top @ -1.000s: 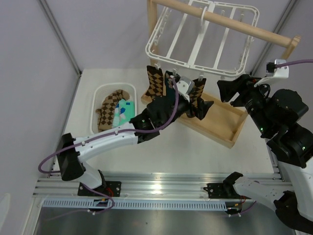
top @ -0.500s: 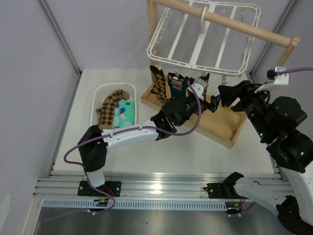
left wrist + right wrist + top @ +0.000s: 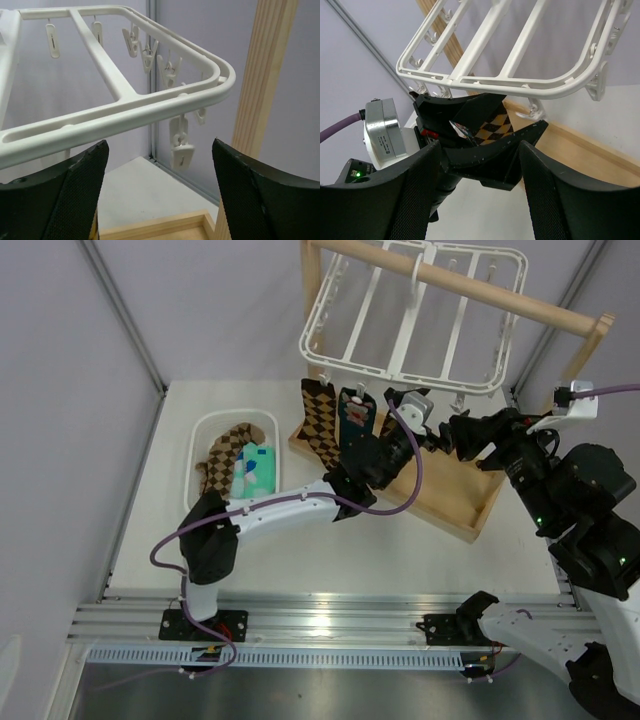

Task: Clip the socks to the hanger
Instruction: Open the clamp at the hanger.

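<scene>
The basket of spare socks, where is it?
In the top view, the basket sits at the left of the table, just left of the wooden tray.

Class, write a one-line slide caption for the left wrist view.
Left gripper, jaws wide, below a corner of the hanger, a dangling clip and the wooden post ahead.

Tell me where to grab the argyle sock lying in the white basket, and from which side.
Come straight down from above: the basket walls would likely block a sideways approach. Pinch the argyle sock around its middle, jaws across its narrow width. It lies diagonally there with its top exposed, and that stretch looks clear of the mint green sock beside it on the right.
</scene>
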